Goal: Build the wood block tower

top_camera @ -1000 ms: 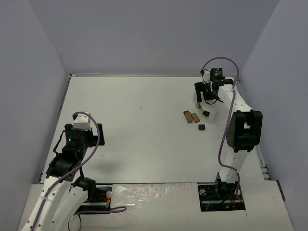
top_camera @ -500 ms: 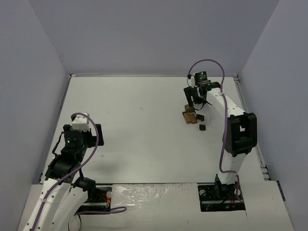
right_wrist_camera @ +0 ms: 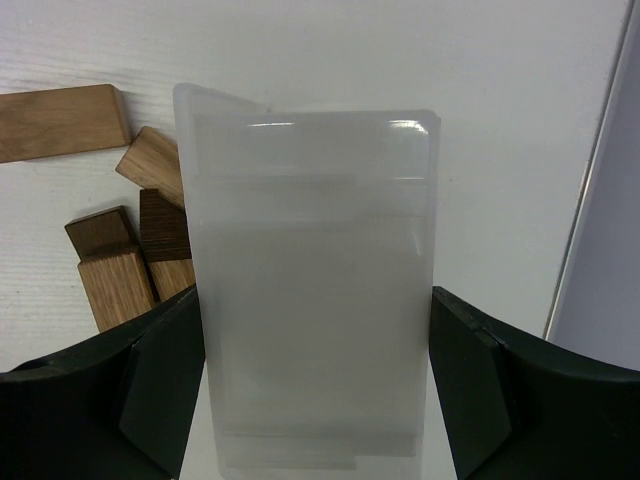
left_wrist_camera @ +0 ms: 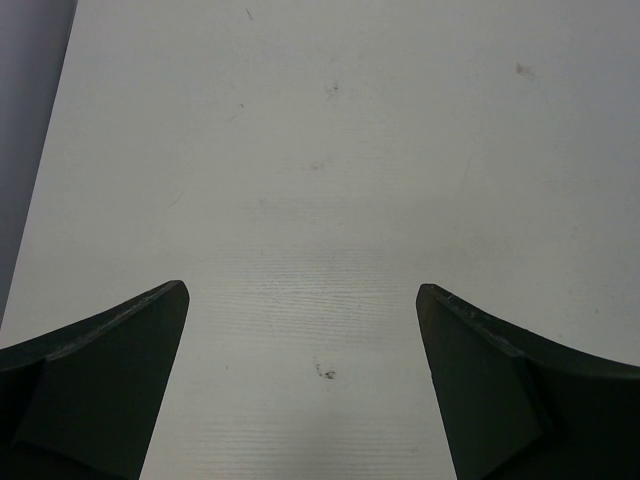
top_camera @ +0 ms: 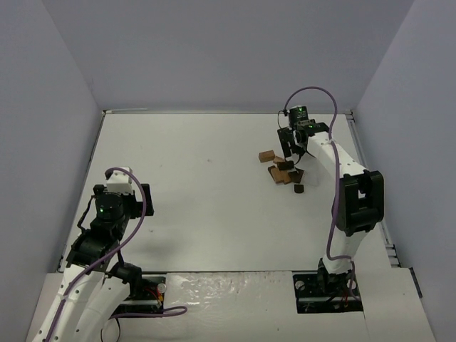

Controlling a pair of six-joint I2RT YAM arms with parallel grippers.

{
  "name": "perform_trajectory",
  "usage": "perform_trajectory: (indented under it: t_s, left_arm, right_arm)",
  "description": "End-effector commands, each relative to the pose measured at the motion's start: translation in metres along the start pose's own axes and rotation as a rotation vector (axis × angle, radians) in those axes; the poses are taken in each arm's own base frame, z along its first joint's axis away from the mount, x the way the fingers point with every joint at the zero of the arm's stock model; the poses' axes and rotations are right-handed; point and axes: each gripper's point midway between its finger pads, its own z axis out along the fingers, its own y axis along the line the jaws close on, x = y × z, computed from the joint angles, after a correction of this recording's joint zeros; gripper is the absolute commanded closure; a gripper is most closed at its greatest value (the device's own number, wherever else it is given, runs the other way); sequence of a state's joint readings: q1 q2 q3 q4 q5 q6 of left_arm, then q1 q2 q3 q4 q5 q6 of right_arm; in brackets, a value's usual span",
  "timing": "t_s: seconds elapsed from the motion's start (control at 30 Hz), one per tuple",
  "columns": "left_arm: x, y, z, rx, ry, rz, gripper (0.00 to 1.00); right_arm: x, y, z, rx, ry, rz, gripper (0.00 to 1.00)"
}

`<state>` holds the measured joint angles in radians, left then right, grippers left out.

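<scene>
Gripping a translucent white tray (right_wrist_camera: 310,290) in the right claw (right_wrist_camera: 315,320), fingers pressed against its two long sides. Just left of the tray in the wrist view, lying loose on the white table (right_wrist_camera: 400,50): wood blocks (right_wrist_camera: 130,255), tan and dark brown, clustered and touching, with one long tan block (right_wrist_camera: 60,122) slightly apart. Seen from above, scattered at the table's far right, unstacked, a single dark block (top_camera: 299,189) nearest the bases. Left claw (left_wrist_camera: 300,300) spread wide, holding nothing.
</scene>
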<state>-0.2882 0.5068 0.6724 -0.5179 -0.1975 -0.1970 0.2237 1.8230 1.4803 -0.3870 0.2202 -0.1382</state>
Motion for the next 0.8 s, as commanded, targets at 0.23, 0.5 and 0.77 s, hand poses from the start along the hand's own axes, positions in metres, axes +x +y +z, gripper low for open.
perform_trajectory:
  t_s: [0.23, 0.5, 0.77]
  left_arm:
    - [-0.029, -0.001, -0.003, -0.005, -0.077, -0.019, 0.03]
    - [-0.030, -0.001, -0.004, -0.005, -0.082, -0.023, 0.03]
    - [-0.030, -0.002, -0.004, 0.003, -0.076, -0.021, 0.03]
  right_arm:
    - [-0.033, -0.046, -0.035, 0.178, -0.126, 0.104, 1.00]
    - [-0.058, -0.084, -0.038, 0.012, -0.216, 0.286, 1.00]
    - [-0.073, -0.100, -0.026, -0.360, -0.287, 0.421, 1.00]
